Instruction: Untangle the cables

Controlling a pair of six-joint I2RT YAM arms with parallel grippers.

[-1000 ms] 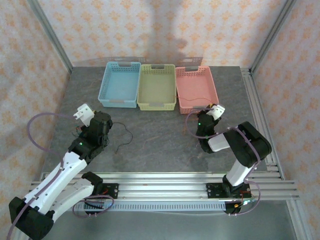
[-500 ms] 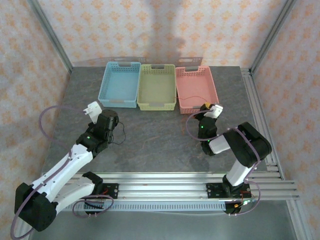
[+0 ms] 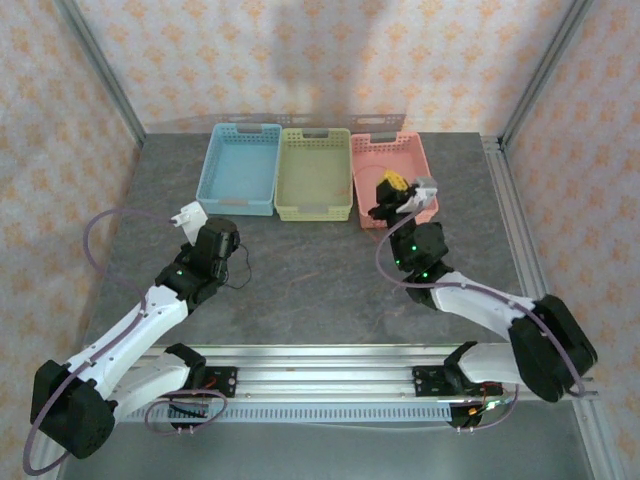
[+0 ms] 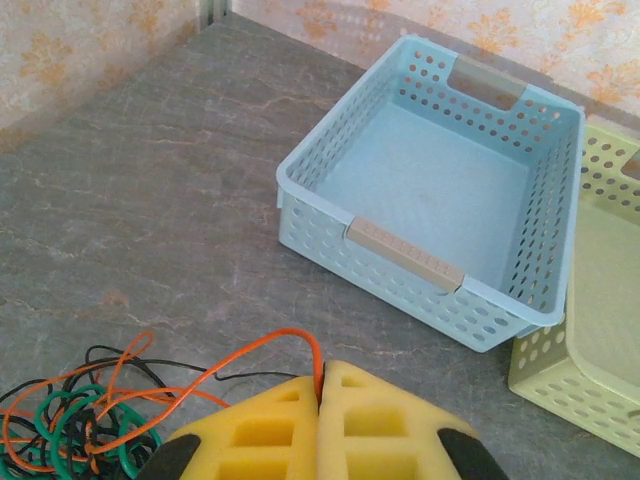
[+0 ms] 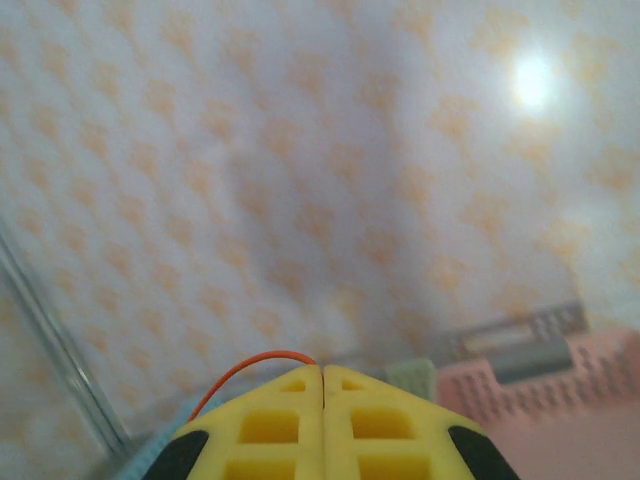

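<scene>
In the left wrist view a tangle of thin orange, black and green cables (image 4: 70, 420) lies on the grey table at the lower left. One orange cable (image 4: 250, 352) loops up from it into my left gripper (image 4: 322, 375), which is shut on it. From above, the left gripper (image 3: 225, 245) sits low at the table's left, with a thin dark cable (image 3: 240, 266) beside it. My right gripper (image 3: 388, 186) is raised over the front of the pink basket (image 3: 395, 150). It is shut (image 5: 323, 370) on an orange cable (image 5: 240, 370) that arcs off to the left.
Three baskets stand in a row at the back: blue (image 3: 240, 168), yellow-green (image 3: 314, 172) and pink. The blue basket (image 4: 440, 180) lies just ahead of the left gripper, with the yellow-green one (image 4: 590, 330) to its right. Metal rails run along the near edge (image 3: 330, 365).
The right arm has stretched out and lifted its gripper from near the table to above the pink basket's front. The left gripper moved slightly right and down, then held nearly still.
</scene>
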